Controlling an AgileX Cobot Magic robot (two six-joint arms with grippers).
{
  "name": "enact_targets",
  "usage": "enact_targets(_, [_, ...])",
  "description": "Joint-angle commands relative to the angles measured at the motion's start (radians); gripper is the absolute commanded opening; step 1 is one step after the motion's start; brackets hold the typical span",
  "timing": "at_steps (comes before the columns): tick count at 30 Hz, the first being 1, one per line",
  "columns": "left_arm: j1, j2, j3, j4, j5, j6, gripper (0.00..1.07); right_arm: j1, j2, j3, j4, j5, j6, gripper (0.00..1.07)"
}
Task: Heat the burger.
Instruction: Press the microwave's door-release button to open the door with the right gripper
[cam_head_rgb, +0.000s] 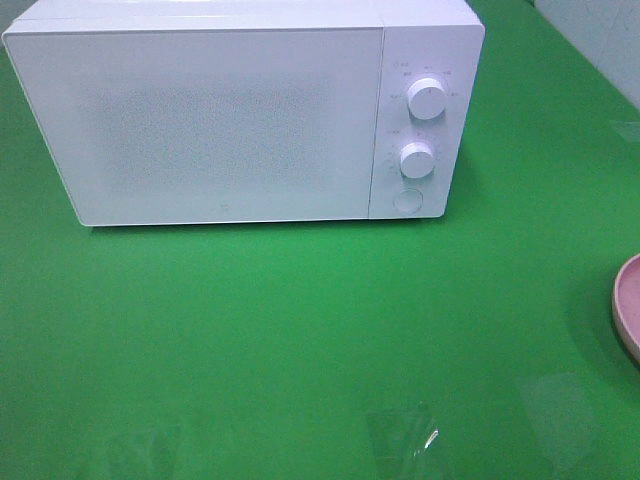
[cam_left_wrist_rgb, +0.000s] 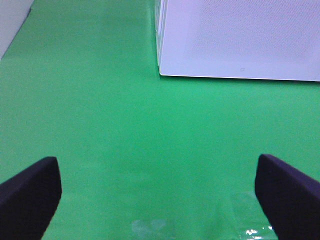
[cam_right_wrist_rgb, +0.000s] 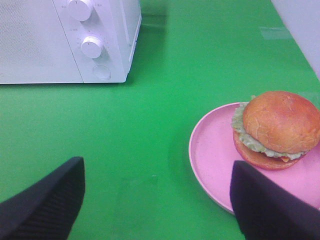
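Task barely begun, by the look of it: microwave (cam_head_rgb: 220, 120), upper half of overhead frame, door shut. Burger (cam_right_wrist_rgb: 277, 127) sits on pink plate (cam_right_wrist_rgb: 215, 155) on green surface (cam_head_rgb: 300, 330), well apart from microwave. Left gripper (cam_left_wrist_rgb: 157, 197), right gripper (cam_right_wrist_rgb: 157, 202): jaws wide apart, holding nothing. Remaining: open door, load burger, close, set timer. Overhead frame shows only plate sliver at right edge, burger cut off; markings round upper dial (cam_head_rgb: 427, 99) unreadable.
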Motion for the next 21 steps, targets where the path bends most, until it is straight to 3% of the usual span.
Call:
enact_targets(1, [-0.007, -0.019, 0.001, -0.009, -0.015, 0.000, 1.00, -0.004, -0.026, 0.001, 0.005, -0.014, -0.008, 0.76])
enact_targets(16, [-0.007, -0.019, 0.001, -0.009, -0.015, 0.000, 1.00, -0.004, -0.026, 0.000, 0.005, -0.016, -0.006, 0.76])
enact_targets(21, [-0.007, -0.019, 0.001, -0.009, -0.015, 0.000, 1.00, -0.004, 0.043, -0.060, 0.001, -0.021, -0.006, 0.77])
